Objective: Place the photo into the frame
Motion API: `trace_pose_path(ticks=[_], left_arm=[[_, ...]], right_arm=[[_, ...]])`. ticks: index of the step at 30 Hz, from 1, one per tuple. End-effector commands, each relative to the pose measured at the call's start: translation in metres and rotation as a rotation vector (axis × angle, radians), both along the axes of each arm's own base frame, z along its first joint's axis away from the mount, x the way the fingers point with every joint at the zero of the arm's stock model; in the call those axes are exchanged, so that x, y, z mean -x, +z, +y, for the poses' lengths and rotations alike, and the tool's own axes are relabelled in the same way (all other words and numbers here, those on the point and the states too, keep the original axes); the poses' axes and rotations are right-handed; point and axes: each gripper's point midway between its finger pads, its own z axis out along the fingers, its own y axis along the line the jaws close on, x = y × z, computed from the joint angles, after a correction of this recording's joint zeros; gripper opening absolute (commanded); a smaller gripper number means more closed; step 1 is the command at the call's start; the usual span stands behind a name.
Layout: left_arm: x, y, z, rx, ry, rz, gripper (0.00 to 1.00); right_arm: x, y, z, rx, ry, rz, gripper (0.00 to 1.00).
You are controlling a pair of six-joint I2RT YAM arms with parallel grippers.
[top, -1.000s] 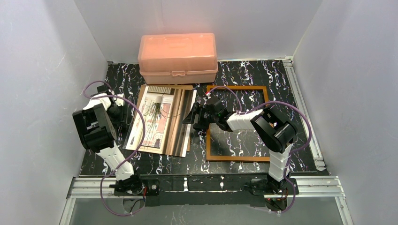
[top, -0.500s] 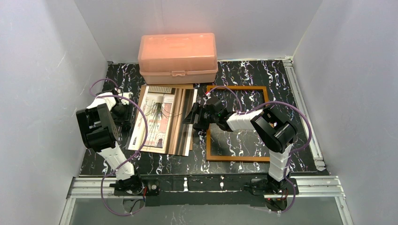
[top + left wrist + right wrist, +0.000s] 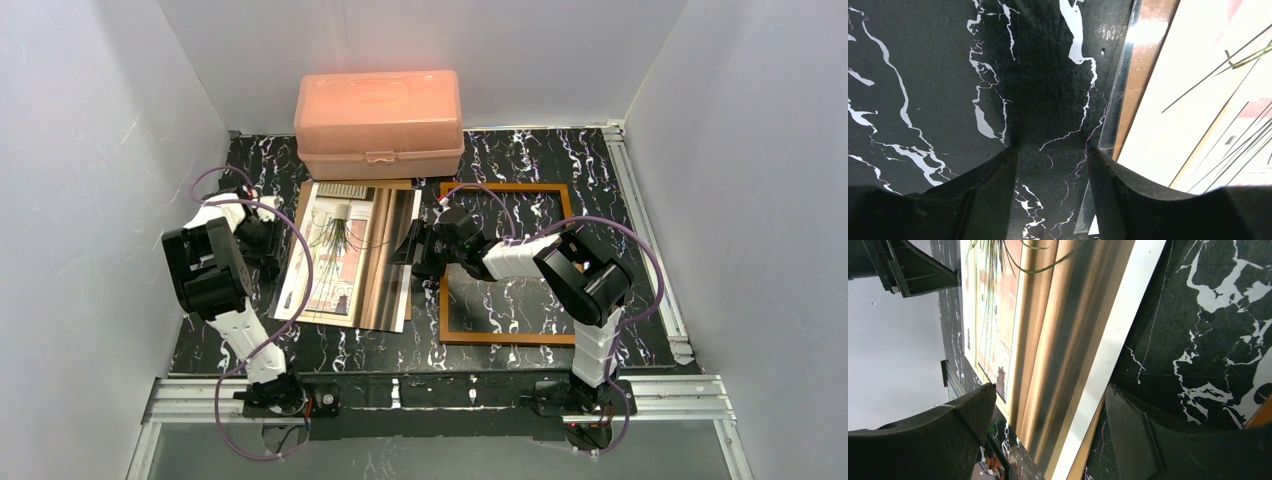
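The photo (image 3: pixel 340 255) lies face up left of the counter's centre; the frame (image 3: pixel 505 338) lies just beside it, toward the right edge; the right gripper (image 3: pixel 1050 387), jaws apart, straddles the photo's right edge; the left gripper (image 3: pixel 1050 152), likewise spread, sits off its left edge.

Top view: even, diffuse overhead light, white walls bright, shadows under the arms soft and faint on the black table (image 3: pixel 500 150); lid of the pink box (image 3: pixel 378 110) slightly blown out, printed curtains down the right side of the photo (image 3: pixel 345 250). Left wrist view: photo overexposed to near white at right, glare streak along the clear sheet (image 3: pixel 1118 90) edge, left gripper (image 3: pixel 1050 150) a black, soft-focus mass. Right wrist view: golden-brown printed curtains band the photo, right gripper (image 3: pixel 1050 387) dark and blurred, table veins sharp.
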Motion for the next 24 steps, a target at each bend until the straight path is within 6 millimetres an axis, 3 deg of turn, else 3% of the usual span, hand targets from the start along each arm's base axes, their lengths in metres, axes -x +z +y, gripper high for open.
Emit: trace_pose_path(ticks=[1,10,24], left_arm=[[0.022,-0.01,-0.065,0.313,-0.02,0.096,0.51],[0.021,0.023,-0.082,0.408,-0.042,0.055,0.5],[0.027,0.03,-0.085,0.451,-0.036,0.062,0.49]], right_arm=[[0.038,-0.048,-0.007,0.1,0.057,0.121,0.88],[0.04,-0.052,-0.009,0.111,0.057,0.123,0.88],[0.039,-0.051,-0.012,0.111,0.053,0.116,0.88]])
